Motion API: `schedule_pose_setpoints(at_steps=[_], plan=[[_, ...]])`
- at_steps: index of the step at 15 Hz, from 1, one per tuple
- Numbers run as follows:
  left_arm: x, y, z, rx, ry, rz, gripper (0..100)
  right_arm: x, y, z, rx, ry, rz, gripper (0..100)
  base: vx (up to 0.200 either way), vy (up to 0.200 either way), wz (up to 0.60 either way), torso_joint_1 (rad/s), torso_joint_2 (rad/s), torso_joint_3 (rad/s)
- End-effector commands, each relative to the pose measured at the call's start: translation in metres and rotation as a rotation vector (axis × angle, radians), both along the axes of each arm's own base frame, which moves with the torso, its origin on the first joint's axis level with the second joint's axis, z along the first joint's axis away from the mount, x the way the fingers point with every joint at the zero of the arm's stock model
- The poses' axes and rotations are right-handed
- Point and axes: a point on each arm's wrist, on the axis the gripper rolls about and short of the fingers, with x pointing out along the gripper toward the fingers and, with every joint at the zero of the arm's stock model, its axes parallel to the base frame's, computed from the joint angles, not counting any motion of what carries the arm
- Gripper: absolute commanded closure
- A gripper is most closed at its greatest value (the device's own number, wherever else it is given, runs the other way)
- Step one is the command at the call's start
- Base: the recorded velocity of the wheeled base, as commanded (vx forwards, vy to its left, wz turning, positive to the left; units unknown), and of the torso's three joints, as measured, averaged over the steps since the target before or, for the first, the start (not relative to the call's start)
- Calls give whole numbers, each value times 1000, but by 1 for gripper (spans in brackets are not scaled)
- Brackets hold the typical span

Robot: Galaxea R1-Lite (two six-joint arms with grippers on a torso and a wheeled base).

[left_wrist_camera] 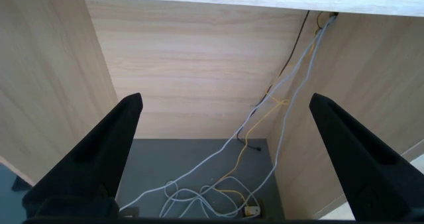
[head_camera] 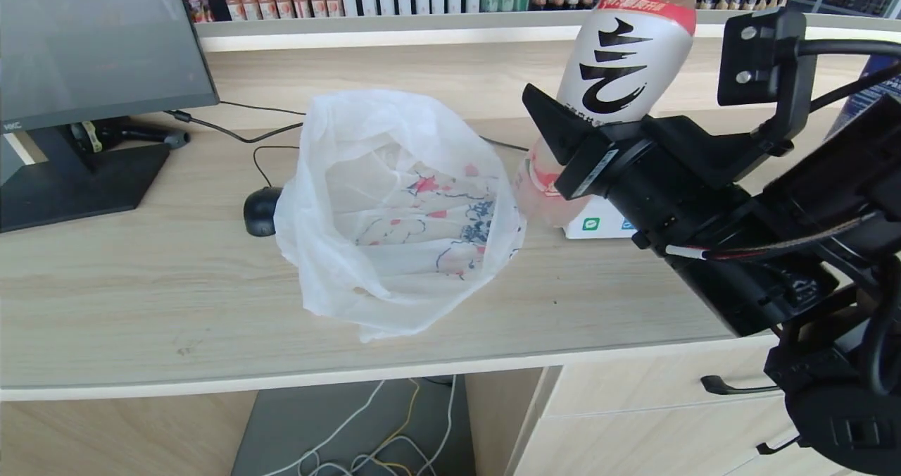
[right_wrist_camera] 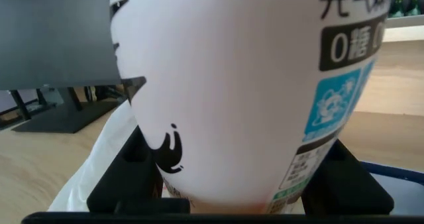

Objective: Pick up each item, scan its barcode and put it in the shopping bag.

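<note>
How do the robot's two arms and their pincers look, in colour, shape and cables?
Both are matte black. The left pincer has two broad, wedge-shaped fingers. The right pincer has the same wedge shape, on a round black wrist bearing a pale label. A thin white-ended cable and thicker black ones run along the right arm.

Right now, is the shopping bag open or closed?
Open. The shopping bag sits on the counter with its mouth spread wide, and the head view looks down into it.

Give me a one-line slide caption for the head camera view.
Right gripper holds a bottle beside the open shopping bag on the wooden counter.
</note>
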Motion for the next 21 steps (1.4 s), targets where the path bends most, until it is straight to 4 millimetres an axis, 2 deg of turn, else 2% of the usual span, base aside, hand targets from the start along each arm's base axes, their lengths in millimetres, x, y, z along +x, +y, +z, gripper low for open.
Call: schedule_pose_setpoints(at_steps=[1,8,19,21], plan=[[0,0,0,-1,1,1,0,1,-3,-1,-4,2,-9,100,0,200,0,2,7,2],[0,0,0,-5,0,1,0,6,1,-7,4,19,3,100,0,200,0,3,1,4],[0,0,0,-2,-2,-1,0,16,10,-11,3,24,0,100,0,0,0,0,0,0],[0,0,0,-2,-2,-1,0,20,13,-7,5,20,0,100,0,0,0,0,0,0]])
